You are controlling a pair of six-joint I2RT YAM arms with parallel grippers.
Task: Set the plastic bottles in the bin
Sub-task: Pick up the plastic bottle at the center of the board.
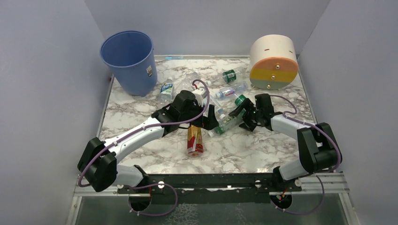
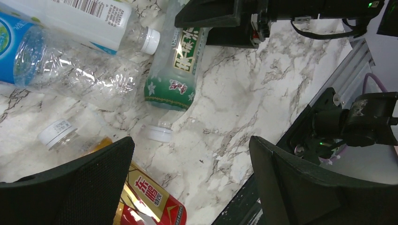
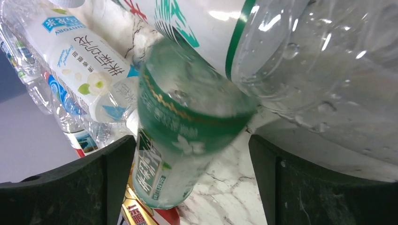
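Observation:
The blue bin (image 1: pixel 127 61) stands at the back left. Several plastic bottles lie mid-table. My left gripper (image 1: pixel 208 122) (image 2: pixel 190 143) is open and empty over bare marble. Beside its left finger lies the amber red-label bottle (image 1: pixel 195 139) (image 2: pixel 148 201). A green-label bottle (image 1: pixel 228 123) (image 2: pixel 176 65) (image 3: pixel 180 131) lies between the open fingers of my right gripper (image 1: pixel 240 116) (image 3: pixel 191 143), not pinched. A larger clear bottle (image 3: pixel 309 61) lies against it. A blue-label bottle (image 2: pixel 56 65) and a white-label bottle (image 2: pixel 94 16) (image 3: pixel 84 61) lie close by.
A cream-orange-yellow drum (image 1: pixel 274 61) stands at the back right. More bottles lie near the bin (image 1: pixel 166 90) and before the drum (image 1: pixel 230 76) (image 1: pixel 231 92). The two grippers are close together. The black front rail (image 1: pixel 211 180) runs along the near edge.

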